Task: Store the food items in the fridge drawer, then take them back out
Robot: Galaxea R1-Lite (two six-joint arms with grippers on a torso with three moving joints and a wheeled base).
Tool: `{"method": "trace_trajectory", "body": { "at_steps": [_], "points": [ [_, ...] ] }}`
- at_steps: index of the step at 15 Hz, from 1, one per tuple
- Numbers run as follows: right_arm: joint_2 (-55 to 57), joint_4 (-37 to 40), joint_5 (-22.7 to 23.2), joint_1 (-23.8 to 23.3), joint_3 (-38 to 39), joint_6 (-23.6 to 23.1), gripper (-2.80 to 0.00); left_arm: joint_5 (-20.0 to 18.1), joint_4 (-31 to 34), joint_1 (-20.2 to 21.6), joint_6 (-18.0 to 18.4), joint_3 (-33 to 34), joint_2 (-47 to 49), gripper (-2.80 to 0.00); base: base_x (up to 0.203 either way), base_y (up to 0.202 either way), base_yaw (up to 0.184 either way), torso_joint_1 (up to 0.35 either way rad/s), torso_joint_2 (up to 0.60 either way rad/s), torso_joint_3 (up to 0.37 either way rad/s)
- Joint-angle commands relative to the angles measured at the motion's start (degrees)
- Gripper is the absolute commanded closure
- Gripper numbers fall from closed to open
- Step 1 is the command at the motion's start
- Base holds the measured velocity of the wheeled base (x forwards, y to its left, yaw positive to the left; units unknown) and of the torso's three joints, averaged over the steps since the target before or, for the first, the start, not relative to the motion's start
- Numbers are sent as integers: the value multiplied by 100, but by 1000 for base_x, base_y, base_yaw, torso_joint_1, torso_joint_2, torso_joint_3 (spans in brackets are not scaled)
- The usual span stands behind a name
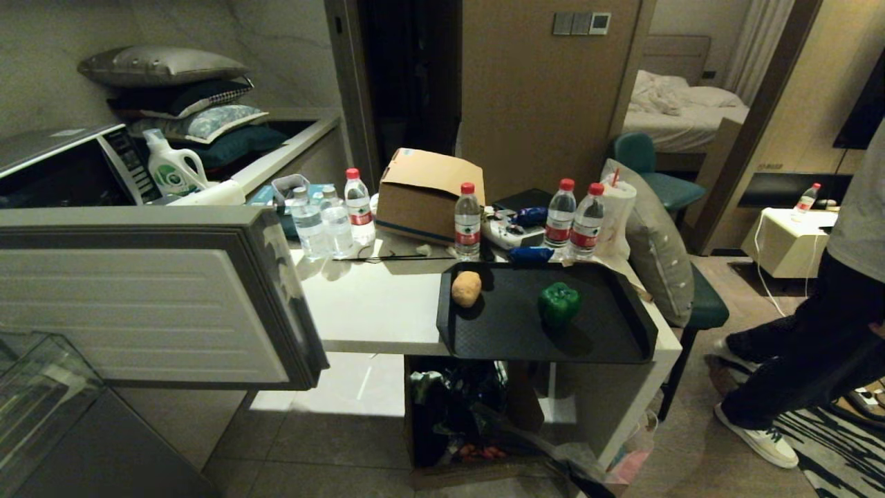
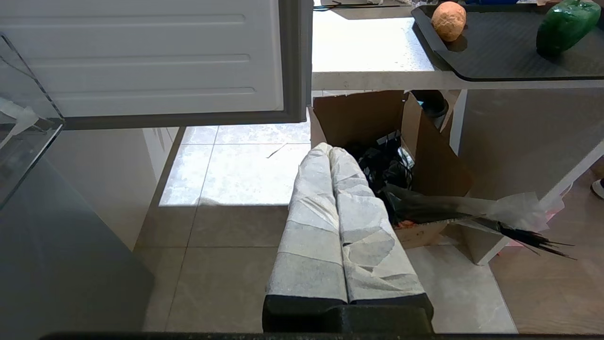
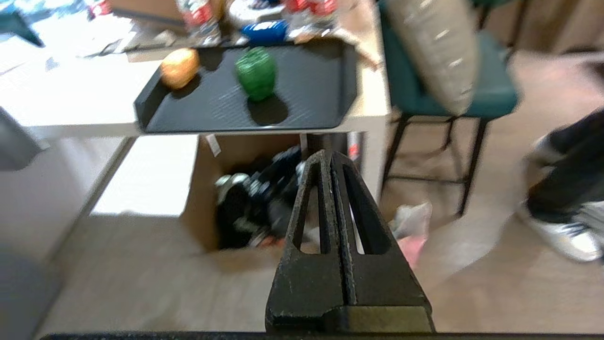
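**Potato and pepper on the tray, both claws closed and empty**

The right claw (image 3: 330,158) hangs in the air low in front of the white bench (image 1: 373,304), its two black fingers pressed flat together with nothing between them. Beyond its tips and higher up, a black tray (image 3: 302,104) sits on the bench edge. On the tray lie the two food items: the tan potato (image 3: 179,67) toward the tray's far corner, and the green bell pepper (image 3: 256,72) just beside it, the two apart and not touching. Directly past the claw's tips, under the bench, stands an open cardboard box (image 3: 245,198) full of dark clutter.

The left claw (image 2: 332,153) is also closed, its fingers wrapped in pale tape and pressed side by side, holding nothing. It hovers above the tiled floor (image 2: 226,189). The same tray, potato (image 2: 448,20) and pepper (image 2: 567,25) are well beyond it and above. To its side hangs the open fridge door (image 2: 141,56), white and ribbed inside. At the near edge on that same side, a corner of the clear fridge drawer (image 2: 23,123) shows; nothing can be seen in that part.

Water bottles (image 1: 467,221) stand on the bench behind the tray. A person's legs (image 1: 795,373) are well off to the right claw's side.
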Motion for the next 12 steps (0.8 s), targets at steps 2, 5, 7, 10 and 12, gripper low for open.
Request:
{"method": "trace_trajectory", "body": {
  "at_steps": [2,5,7,10,12],
  "points": [
    [1882,-1103,285,125,-13,52,0,2,1,0,-2,-1,9,0,0,0,0,0,0,0],
    [2944,-1895,449,619,-10,22,0,2,1,0,-2,-1,9,0,0,0,0,0,0,0],
    [3875,-2406,471,834,-24,15,0,2,1,0,-2,-1,9,0,0,0,0,0,0,0],
    [5491,-3546,479,1007,-36,13,0,2,1,0,-2,-1,9,0,0,0,0,0,0,0],
    [6457,-4339,459,1080,-110,0,0,2,1,0,-2,-1,9,0,0,0,0,0,0,0]
  ]
}}
